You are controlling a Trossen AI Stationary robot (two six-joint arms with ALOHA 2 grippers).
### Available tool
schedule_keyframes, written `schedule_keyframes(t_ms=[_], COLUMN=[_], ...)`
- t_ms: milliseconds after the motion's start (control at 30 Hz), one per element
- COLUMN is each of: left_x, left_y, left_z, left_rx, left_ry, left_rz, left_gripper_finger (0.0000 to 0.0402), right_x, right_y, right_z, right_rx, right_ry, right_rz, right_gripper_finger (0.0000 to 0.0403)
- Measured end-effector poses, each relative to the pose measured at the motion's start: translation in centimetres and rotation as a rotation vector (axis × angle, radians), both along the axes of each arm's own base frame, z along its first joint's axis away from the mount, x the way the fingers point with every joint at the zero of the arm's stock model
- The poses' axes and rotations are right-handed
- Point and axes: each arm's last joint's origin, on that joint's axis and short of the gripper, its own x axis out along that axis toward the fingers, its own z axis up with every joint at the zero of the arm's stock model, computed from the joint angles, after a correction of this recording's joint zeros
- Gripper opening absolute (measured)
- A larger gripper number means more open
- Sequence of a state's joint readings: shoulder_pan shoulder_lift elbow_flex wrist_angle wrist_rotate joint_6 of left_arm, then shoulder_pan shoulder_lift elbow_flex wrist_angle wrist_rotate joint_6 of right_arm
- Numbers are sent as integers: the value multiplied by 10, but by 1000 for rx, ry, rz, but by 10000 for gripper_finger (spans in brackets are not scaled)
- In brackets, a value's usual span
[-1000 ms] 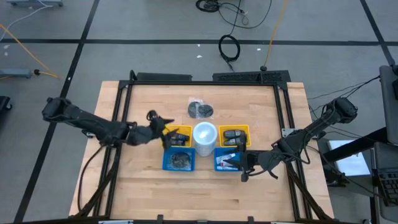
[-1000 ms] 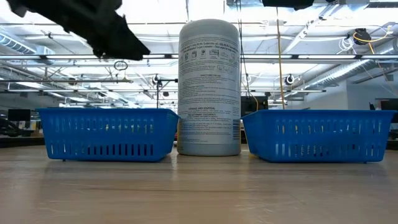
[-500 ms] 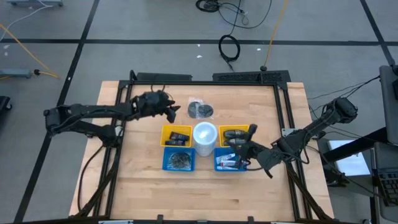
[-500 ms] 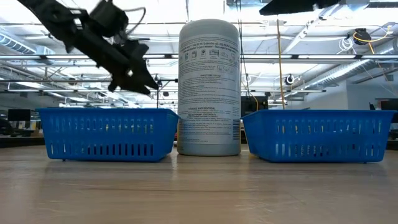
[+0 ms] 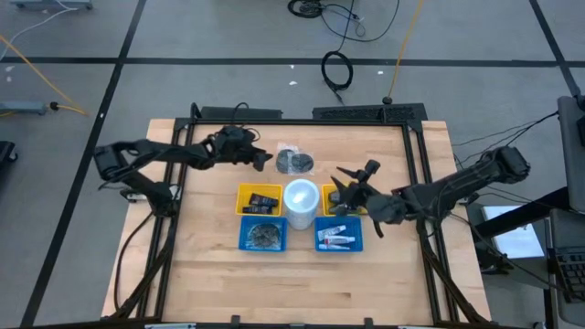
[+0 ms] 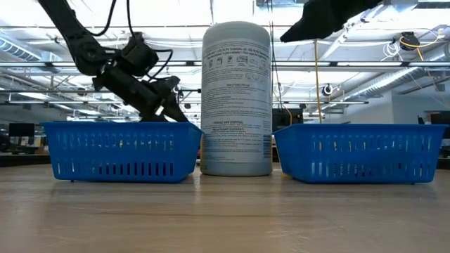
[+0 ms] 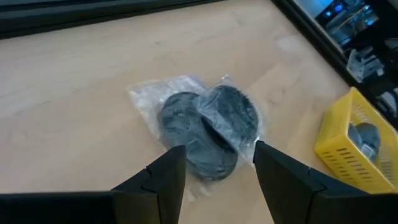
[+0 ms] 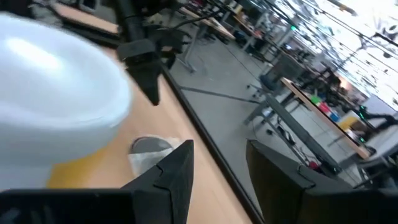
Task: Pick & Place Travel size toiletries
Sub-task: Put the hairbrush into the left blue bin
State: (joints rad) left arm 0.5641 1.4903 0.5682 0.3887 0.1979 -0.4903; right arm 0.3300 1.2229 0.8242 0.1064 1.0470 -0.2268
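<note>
Grey floor with dark seams and loose cables rings my pale butcher-block table point(image 5: 210, 274), which sits inside a black metal frame. Seen level across the boards, an open hall of ceiling trusses and lamps lies behind.

At the table's centre stands a tall white canister point(image 5: 300, 198) with a printed label. Two yellow slotted baskets flank it at 9 and 3 o'clock, and two blue slotted baskets sit at 7 and 5 o'clock. The travel toiletries point(image 5: 335, 239), small white tubes with red and blue marks, lie in the blue basket point(image 5: 355, 245) at 5 o'clock. The other blue basket point(image 5: 247, 241) holds grey metal bits. The yellow basket point(image 5: 245, 194) at 9 o'clock carries black oblong gadgets. A crinkled clear bag point(image 7: 205, 121) of round dark discs lies flat at 12 o'clock.

A second ago my left end effector point(image 5: 260, 160) hung over the yellow basket at 9 o'clock; now it has swung out to just beside the bag, fingers point(image 7: 163, 180) parted on either side of it, gripping nothing. My right end effector point(image 5: 347, 188) was low over the tubes' basket; it has since lifted away toward 3 o'clock, above the far yellow basket point(image 5: 325, 195), fingers point(image 8: 177, 174) partly open and empty.
</note>
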Motion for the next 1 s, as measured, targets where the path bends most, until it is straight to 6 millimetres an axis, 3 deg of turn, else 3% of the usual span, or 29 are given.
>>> schedule_keyframes(t_ms=[533,1000], left_x=[38,72], left_y=[25,56], left_z=[-9,-35], left_rx=[-47,-52], left_ry=[122,299], left_rz=[66,130], left_gripper_finger=[186,186], right_x=[-2,-2], right_y=[-10,-10], right_z=[5,5], right_rx=[31,27], right_ry=[-39,-34], right_rz=[-39,-37], right_gripper_finger=[139,139])
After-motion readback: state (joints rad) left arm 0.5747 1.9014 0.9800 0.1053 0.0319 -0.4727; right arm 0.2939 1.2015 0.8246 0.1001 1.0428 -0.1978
